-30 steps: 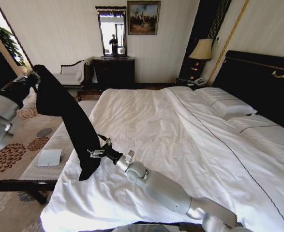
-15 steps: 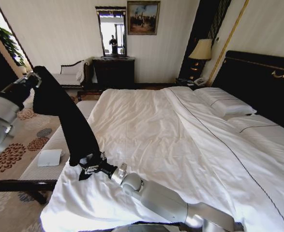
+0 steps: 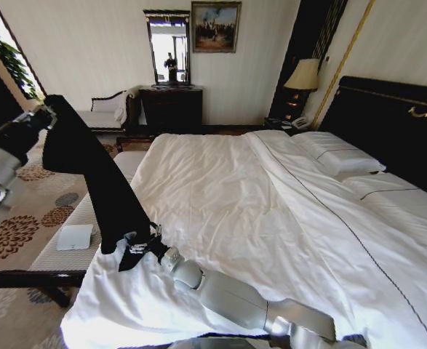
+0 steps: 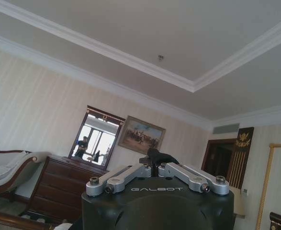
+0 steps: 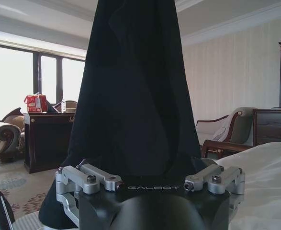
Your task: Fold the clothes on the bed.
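Hanging between both hands: black T-shirt [image 3: 100,185], stretched as narrow band off bed's [image 3: 271,218] foot-end corner. Left hand [image 3: 44,116] raised beyond bed edge, closed on upper end of cloth. Right hand [image 3: 142,243] low over that corner, open at lower end. Fabric likely light, limp, sagging; best gripped at hems or corners, kept taut.

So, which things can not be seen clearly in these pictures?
- Lettering on the T-shirt: head view, hidden in hanging folds.
- Left tool pinch: left wrist view, its fingers hide most of the cloth.
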You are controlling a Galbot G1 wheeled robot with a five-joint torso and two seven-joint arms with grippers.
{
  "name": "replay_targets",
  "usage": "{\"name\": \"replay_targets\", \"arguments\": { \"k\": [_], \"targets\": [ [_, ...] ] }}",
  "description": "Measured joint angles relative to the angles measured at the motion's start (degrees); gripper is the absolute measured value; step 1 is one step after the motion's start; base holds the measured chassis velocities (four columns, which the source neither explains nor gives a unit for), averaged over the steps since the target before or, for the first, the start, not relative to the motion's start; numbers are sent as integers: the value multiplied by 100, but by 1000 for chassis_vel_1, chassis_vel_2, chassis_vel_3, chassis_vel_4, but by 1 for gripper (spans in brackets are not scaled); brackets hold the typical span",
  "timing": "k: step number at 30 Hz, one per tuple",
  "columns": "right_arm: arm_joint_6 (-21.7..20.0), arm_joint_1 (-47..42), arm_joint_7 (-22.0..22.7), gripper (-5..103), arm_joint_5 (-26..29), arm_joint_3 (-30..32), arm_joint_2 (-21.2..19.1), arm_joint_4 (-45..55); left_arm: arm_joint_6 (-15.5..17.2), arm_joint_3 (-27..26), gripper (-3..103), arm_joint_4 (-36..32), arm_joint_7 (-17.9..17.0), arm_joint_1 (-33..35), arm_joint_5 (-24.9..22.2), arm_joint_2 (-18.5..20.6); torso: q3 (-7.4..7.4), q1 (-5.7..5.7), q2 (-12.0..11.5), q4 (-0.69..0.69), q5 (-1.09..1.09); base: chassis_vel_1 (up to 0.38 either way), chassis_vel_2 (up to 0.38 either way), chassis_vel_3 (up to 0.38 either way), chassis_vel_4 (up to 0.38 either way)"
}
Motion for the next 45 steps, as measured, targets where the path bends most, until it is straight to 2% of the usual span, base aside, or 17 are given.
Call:
{"name": "replay_targets", "arguments": {
  "k": [20,25,29,36,45],
  "targets": [
    [191,378,-107,100,55,203,249,-281,8,-96,1,-83,-4,117,-56,59,0,0,0,0,0,0,0,0,0],
    [217,593,-386,100,72,155,154,-420,12,-110,1,-108,-4,132,-67,107,0,0,0,0,1,0,0,0,0],
    [223,765,-887,100,319,48,-46,-421,20,-157,1,-115,-4,174,-75,125,0,0,0,-1,1,0,0,0,0],
    [269,808,-1302,100,438,81,3,-606,21,-169,1,-144,-2,218,-73,99,0,0,0,0,1,0,0,0,0],
    [414,804,-1285,100,326,186,254,-904,22,-189,1,-174,-2,283,-68,97,0,0,0,0,1,0,0,0,0]
  ]
}}
